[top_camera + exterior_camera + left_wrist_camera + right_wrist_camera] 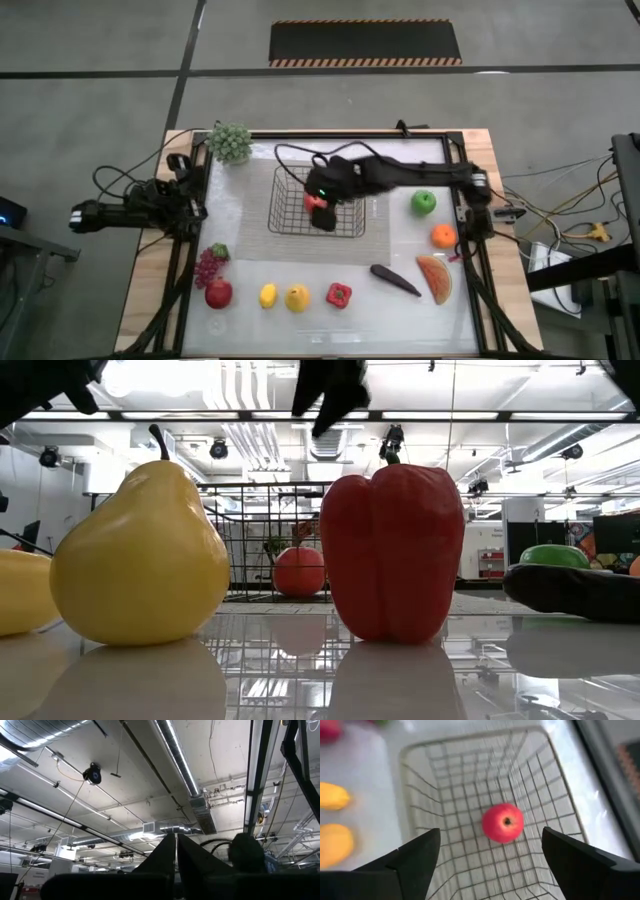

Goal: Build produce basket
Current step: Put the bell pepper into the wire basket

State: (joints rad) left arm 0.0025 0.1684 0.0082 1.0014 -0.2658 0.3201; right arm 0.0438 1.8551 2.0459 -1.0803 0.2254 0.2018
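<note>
Apple (503, 822) is lying on the floor of the basket (470, 780), loose, with the right gripper (490, 857) hanging above it, jaws spread wide and gripping nothing. In the overhead view that gripper (322, 200) is covering most of the apple, and only a sliver of red is showing beside it.

The rest of the produce is waiting outside on the table (400, 310): grapes (207, 266), a second apple (218, 293), lemon (268, 295), pear (297, 298) and pepper (339, 295) along the near edge, eggplant (396, 280) and melon slice (436, 278) to the right, orange (443, 236) and green fruit (424, 203) beyond them.

Risks, as I judge them: the round apple may be rolling on the mesh, and a finger lifting out at an angle could be catching a wire and dragging the basket. The near row is packed close, so reaching for one piece may be nudging its neighbour away.

The left arm (130, 214) is parked off the table's left edge, its fingers (175, 855) pressed together and pointing at the ceiling, so its camera is showing nothing of the work. From table height, pear and pepper are blocking much of the basket, and the right wrist picture is smeared, hiding the near wall of the basket behind the fingers.
</note>
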